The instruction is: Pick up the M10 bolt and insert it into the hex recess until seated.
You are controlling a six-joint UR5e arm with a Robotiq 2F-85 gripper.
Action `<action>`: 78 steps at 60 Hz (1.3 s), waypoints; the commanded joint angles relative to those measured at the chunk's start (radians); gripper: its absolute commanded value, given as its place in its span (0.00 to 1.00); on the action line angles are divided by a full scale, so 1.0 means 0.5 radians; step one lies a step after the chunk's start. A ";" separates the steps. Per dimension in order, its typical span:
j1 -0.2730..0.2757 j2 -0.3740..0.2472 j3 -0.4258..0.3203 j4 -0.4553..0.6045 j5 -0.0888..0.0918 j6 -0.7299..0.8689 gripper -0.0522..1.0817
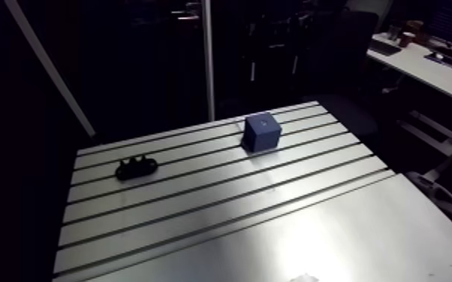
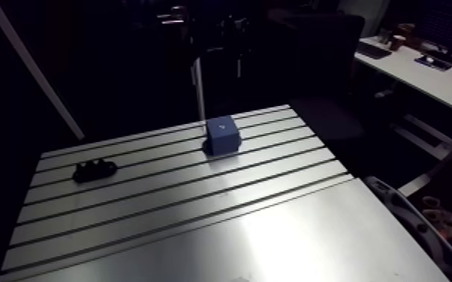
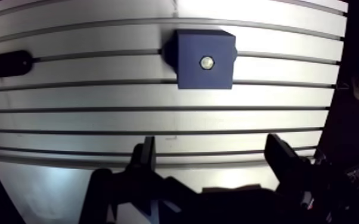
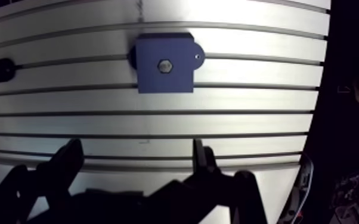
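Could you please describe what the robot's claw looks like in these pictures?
In the wrist view, the claw is black all over: two narrow, angular fingers rising from bulkier jointed links of the same dark colour. No markings can be made out on it.

A robot lab or workshop, by its slotted aluminium table (image 1: 274,217) with a blue fixture block (image 1: 261,133) on it.
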 commanded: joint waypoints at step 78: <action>0.226 -0.557 0.010 0.207 0.086 0.324 0.05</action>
